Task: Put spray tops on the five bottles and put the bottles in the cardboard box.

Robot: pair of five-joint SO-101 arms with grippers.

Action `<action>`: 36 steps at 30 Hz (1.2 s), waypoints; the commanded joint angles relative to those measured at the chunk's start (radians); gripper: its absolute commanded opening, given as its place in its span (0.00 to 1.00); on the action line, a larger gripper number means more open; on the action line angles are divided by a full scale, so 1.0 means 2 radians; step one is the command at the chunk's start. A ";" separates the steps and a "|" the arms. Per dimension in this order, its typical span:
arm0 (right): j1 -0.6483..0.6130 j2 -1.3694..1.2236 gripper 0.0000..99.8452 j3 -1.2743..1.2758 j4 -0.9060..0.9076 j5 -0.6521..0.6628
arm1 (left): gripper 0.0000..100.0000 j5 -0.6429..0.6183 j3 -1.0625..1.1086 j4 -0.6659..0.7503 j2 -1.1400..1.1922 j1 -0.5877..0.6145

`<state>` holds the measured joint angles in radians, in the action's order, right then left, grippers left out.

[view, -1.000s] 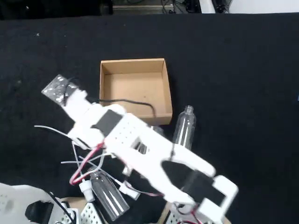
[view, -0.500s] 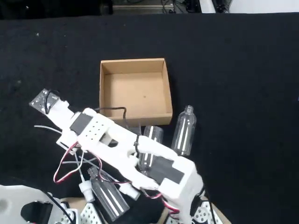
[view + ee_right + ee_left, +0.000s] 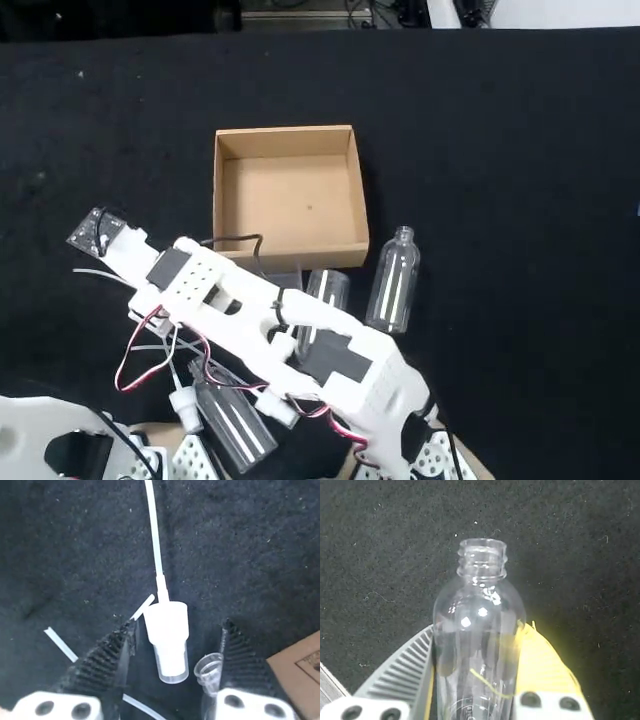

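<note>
Moved: our right arm [image 3: 280, 320] went lower.
Right gripper [image 3: 177, 625]: wide open, astride the spray top [image 3: 167, 640], ready to pinch.
Left gripper [image 3: 477, 630]: clamps 1 bottle [image 3: 479, 605], neck bare for capping.
Cardboard box [image 3: 285, 131]: awaiting bottles; 3 loose bottles [image 3: 393, 280] just beside.

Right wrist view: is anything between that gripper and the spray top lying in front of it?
Nothing visible. The spray top lies on the black cloth, in the gap of the open right gripper, with bare cloth on both sides. A small clear open rim sits beside it, close to one finger, not between gripper and top.
</note>
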<state>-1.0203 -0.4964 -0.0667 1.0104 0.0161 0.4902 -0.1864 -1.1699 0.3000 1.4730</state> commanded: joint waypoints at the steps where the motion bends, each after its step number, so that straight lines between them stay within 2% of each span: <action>1: -0.005 0.000 0.22 -0.032 -0.009 0.005 | 0.03 -0.003 -0.030 0.007 -0.012 0.003; 10: -0.007 -0.026 0.22 -0.033 -0.028 0.005 | 0.03 -0.003 -0.032 0.007 -0.012 0.003; 17: -0.005 -0.023 0.01 -0.034 -0.041 0.001 | 0.03 -0.003 -0.032 0.007 -0.012 0.003; 18: -0.004 -0.015 0.01 -0.033 -0.040 0.001 | 0.03 -0.003 -0.032 0.007 -0.012 0.003; 26: 0.042 0.129 0.01 -0.032 0.032 0.002 | 0.03 -0.015 -0.033 -0.002 -0.020 -0.010; 33: 0.116 0.279 0.01 -0.031 0.134 0.002 | 0.03 -0.037 -0.030 -0.112 -0.133 -0.072; 36: 0.147 0.337 0.01 -0.029 0.171 0.005 | 0.03 -0.063 -0.005 -0.132 -0.189 -0.101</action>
<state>-0.8147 -0.0222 -0.0744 1.2620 0.0207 0.4196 -0.1864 -1.3740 0.1158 1.3518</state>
